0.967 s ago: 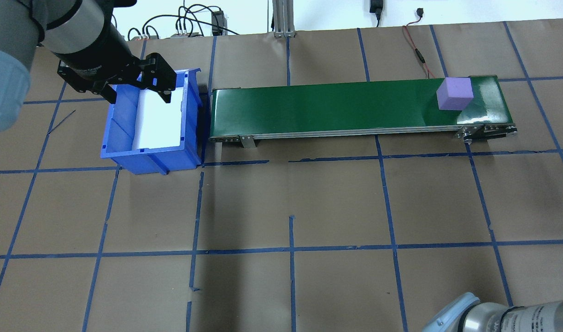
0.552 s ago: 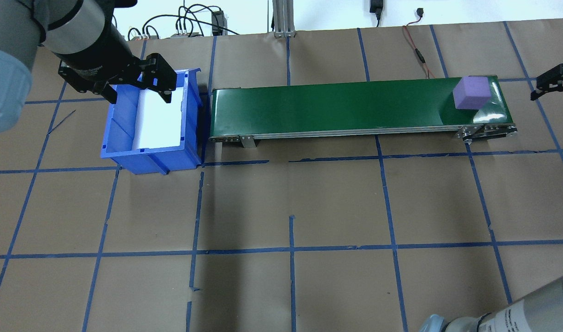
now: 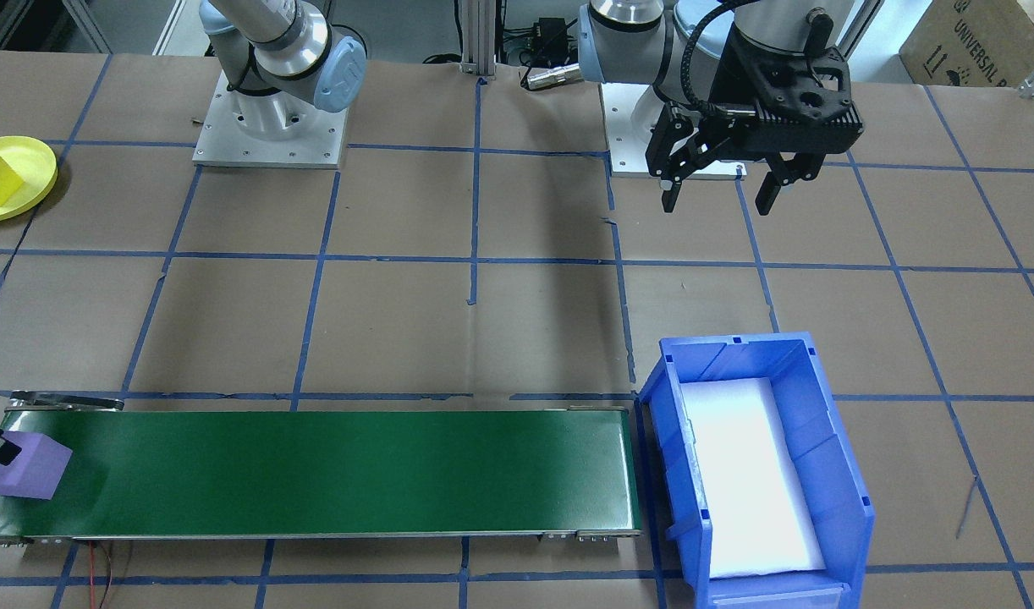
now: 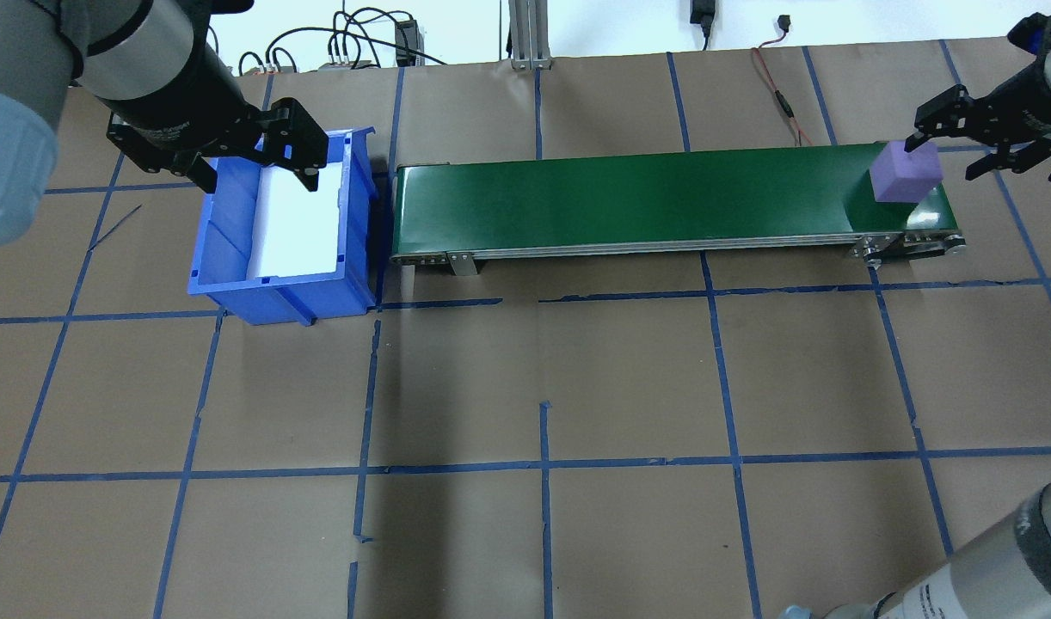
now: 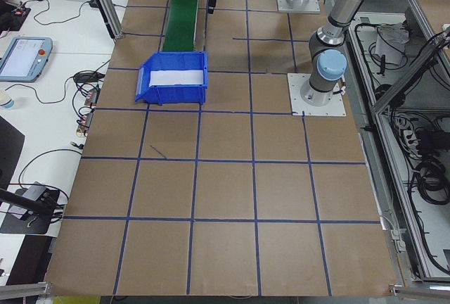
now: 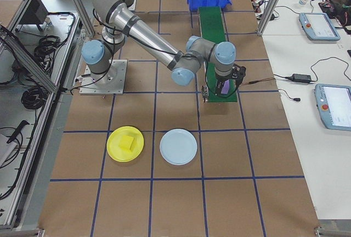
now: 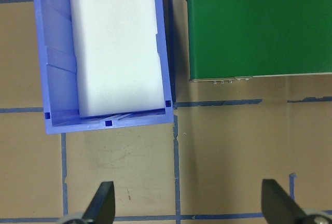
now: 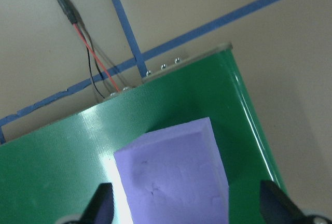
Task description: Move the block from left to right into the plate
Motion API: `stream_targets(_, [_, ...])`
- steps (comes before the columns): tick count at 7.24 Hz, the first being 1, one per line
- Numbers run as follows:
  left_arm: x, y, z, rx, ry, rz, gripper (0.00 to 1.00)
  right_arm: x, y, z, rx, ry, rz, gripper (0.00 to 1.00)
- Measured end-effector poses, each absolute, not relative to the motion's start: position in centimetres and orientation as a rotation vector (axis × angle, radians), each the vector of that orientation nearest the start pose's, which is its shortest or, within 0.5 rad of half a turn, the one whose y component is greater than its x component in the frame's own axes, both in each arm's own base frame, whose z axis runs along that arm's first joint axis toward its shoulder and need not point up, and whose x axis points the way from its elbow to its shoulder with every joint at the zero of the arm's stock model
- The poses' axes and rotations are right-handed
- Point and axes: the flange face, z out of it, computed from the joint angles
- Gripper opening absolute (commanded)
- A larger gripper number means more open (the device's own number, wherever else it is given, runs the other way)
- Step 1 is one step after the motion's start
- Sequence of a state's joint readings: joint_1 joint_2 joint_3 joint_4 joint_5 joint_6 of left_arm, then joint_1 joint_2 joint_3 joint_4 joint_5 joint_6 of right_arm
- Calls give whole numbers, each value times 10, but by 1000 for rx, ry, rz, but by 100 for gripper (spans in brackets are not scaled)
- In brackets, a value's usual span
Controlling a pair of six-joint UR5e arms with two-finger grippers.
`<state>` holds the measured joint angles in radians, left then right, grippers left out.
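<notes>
The overhead view looks forward and down from behind the robot, with the belt (image 4: 672,202) running from 9 to 3 o'clock across the upper tabletop (image 4: 543,387). The front view faces back at the bases (its sides mirrored), with the bin (image 3: 758,465) near at 4 o'clock. The two side views look along the tabletop from opposite ends; the right one alone shows the plate (image 6: 125,144) fully. The left wrist camera looks straight down on bin and belt end. The right wrist camera sits close over the block (image 8: 174,175).
</notes>
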<state>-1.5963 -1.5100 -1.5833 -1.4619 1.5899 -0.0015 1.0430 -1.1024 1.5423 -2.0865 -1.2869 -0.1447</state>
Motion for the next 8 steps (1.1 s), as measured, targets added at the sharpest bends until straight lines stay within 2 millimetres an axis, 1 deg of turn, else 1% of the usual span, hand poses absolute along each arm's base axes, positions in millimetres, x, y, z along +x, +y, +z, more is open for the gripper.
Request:
stream_targets(1, [-144, -476, 523, 35, 3115, -246, 100, -193, -654, 267, 529, 2842, -257, 96])
stream_targets(2, [-144, -476, 523, 35, 3114, -247, 100, -195, -658, 257, 527, 2844, -264, 57])
stream_targets(3, [-143, -476, 523, 34, 3114, -247, 100, -196, -659, 253, 524, 2853, -265, 40])
stream_targets(4, [-143, -476, 524, 35, 3113, -248, 100, -197, -658, 252, 521, 2870, -260, 31])
stream_targets(5, [-143, -476, 524, 37, 3113, -247, 100, -198, -657, 253, 520, 2880, -256, 30])
stream_targets(6, [-143, -476, 524, 37, 3113, -246, 100, -198, -653, 258, 511, 2897, -255, 30])
stream_targets(7, [-144, -476, 523, 37, 3113, -245, 100, -199, -645, 265, 469, 2931, -247, 30])
stream_targets(8, [-144, -476, 523, 34, 3113, -243, 100, -208, -632, 271, 390, 2982, -229, 30])
